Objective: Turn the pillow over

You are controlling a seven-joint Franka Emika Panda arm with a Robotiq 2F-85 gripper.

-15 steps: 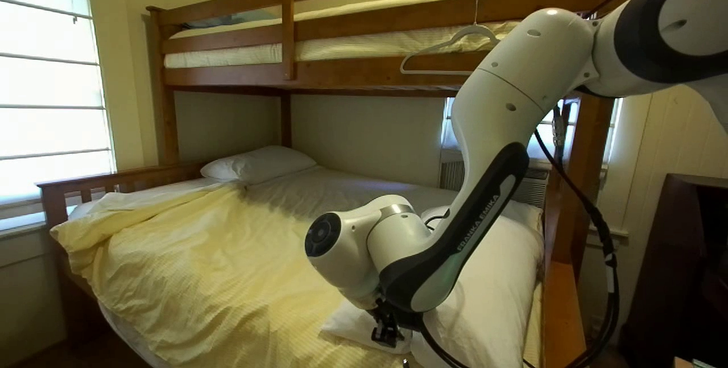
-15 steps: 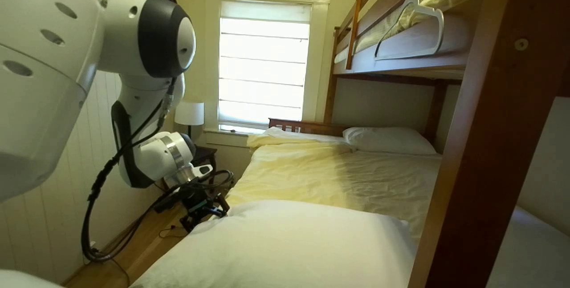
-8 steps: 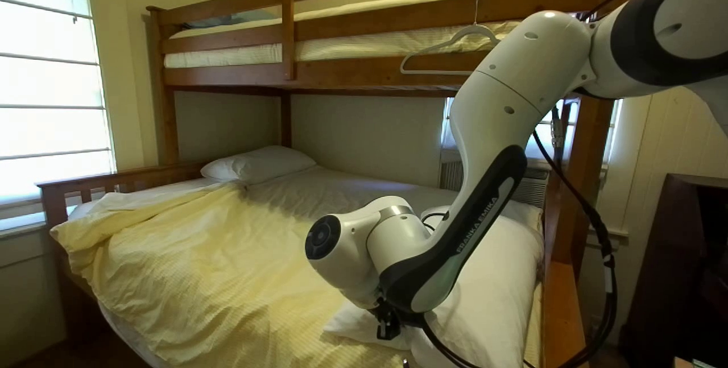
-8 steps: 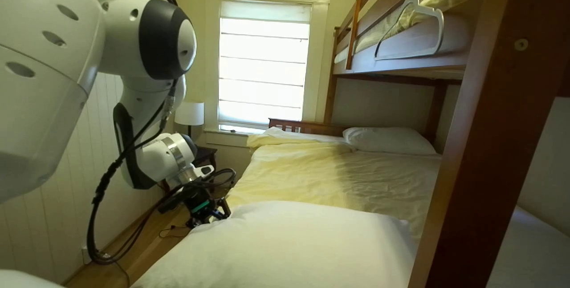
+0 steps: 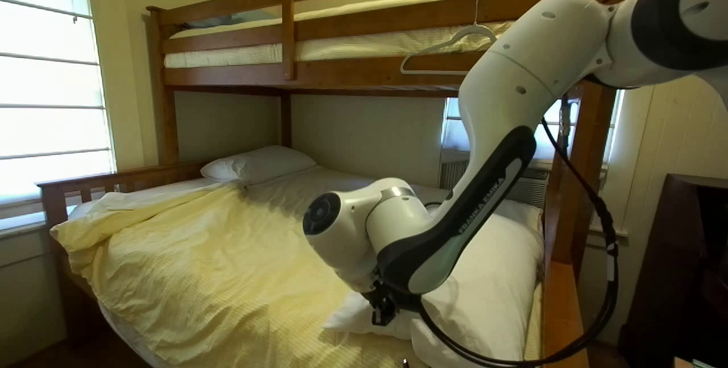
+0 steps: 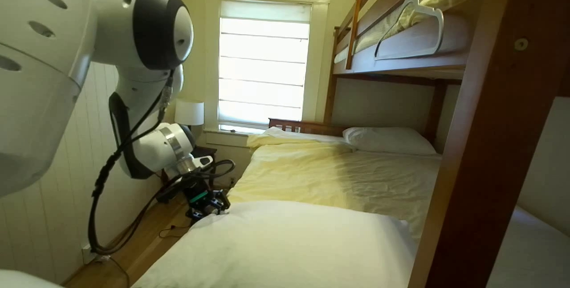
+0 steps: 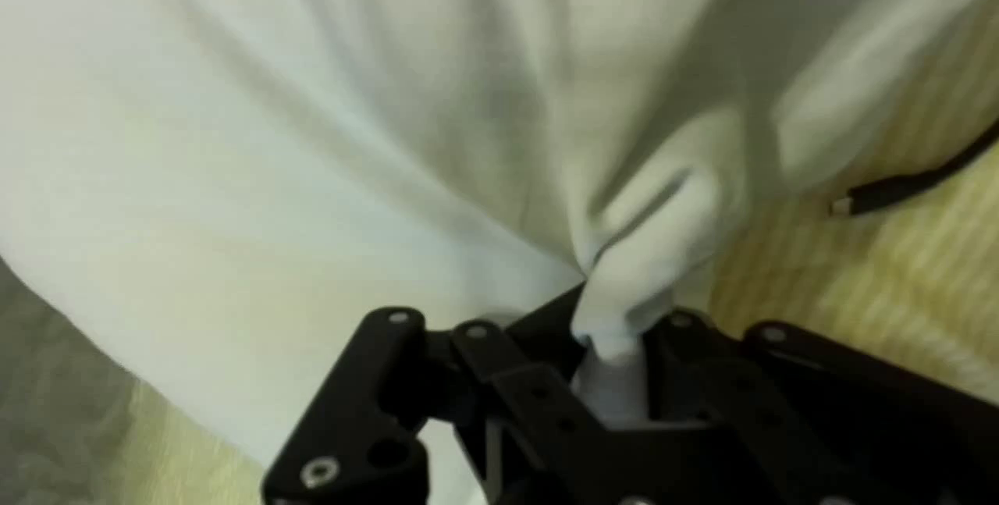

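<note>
In the wrist view, the black two-fingered robot pincer (image 7: pixel 614 333) is clamped on a bunched, twisted fold of white cloth (image 7: pixel 655 247), seemingly a corner of the large, plump, plain white pillow (image 7: pixel 328 177). If that's only slack case with no stuffing in it, I'd fear the pillow's weight dragging the cloth free. Blur keeps me from judging how deep the bite goes.

In an exterior view, the pillow lies across one end of a brown wooden bunk bed (image 5: pixel 364 75), next to a wrinkled pale yellow bedspread (image 5: pixel 216 254). A thick black cable bundle (image 5: pixel 612 251) loops in front of its near end and might snag if the corner were swung over. The white jointed robot arm (image 5: pixel 503 106) blocks much of the pillow from me.

In an exterior view, the pillow fills the foreground, its bulk resting flat, so I'd call the turn hardly begun. Its near edge is cut off, and a dark brown wooden post (image 6: pixel 498 127) may hide one side.
</note>
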